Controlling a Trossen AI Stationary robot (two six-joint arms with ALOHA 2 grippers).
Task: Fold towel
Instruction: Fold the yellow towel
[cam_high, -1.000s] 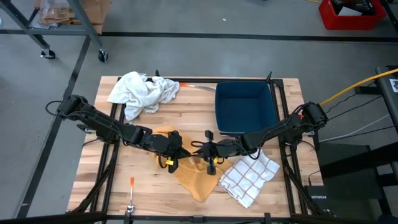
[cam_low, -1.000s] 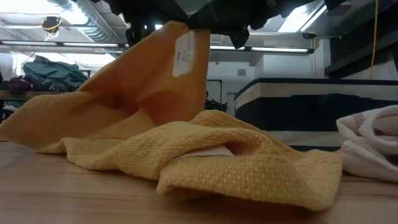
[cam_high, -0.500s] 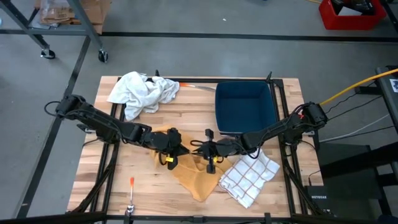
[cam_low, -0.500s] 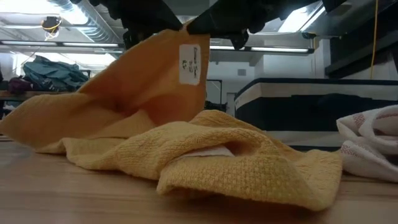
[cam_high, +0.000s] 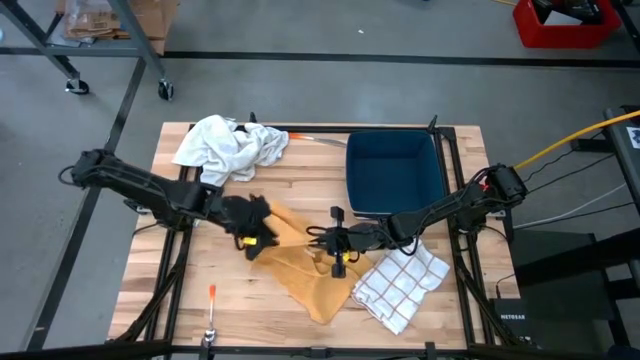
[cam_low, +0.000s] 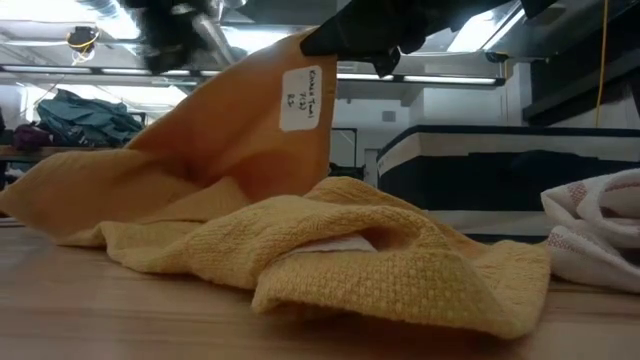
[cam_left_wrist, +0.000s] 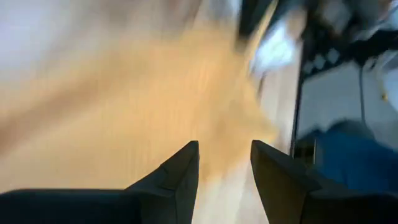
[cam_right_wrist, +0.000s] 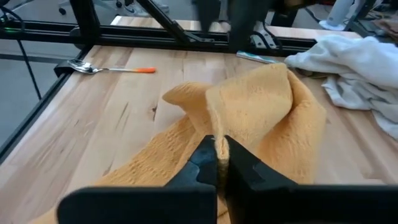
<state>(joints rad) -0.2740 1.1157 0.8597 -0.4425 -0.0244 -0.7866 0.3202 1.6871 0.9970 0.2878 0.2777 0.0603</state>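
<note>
Handwritten, unreadable tag (cam_low: 303, 98) on yellow towel (cam_low: 330, 255)

Towel (cam_high: 300, 270): mustard yellow, waffle-knit texture, w/ white sewn label (cam_low: 304, 98) bearing dark handwriting. Second cloth (cam_high: 403, 285): white w/ thin dark grid check. Third cloth (cam_high: 228, 148): plain white, crumpled. Bin (cam_high: 395, 172): dark navy blue. Tabletop (cam_high: 300, 195): pale wood, butcher-block strips, black frame. Spoon (cam_right_wrist: 112, 68): silver bowl, orange handle. Left end effector (cam_high: 262, 228) & right end effector (cam_high: 325, 243): black, w/ small yellow marks.
</note>
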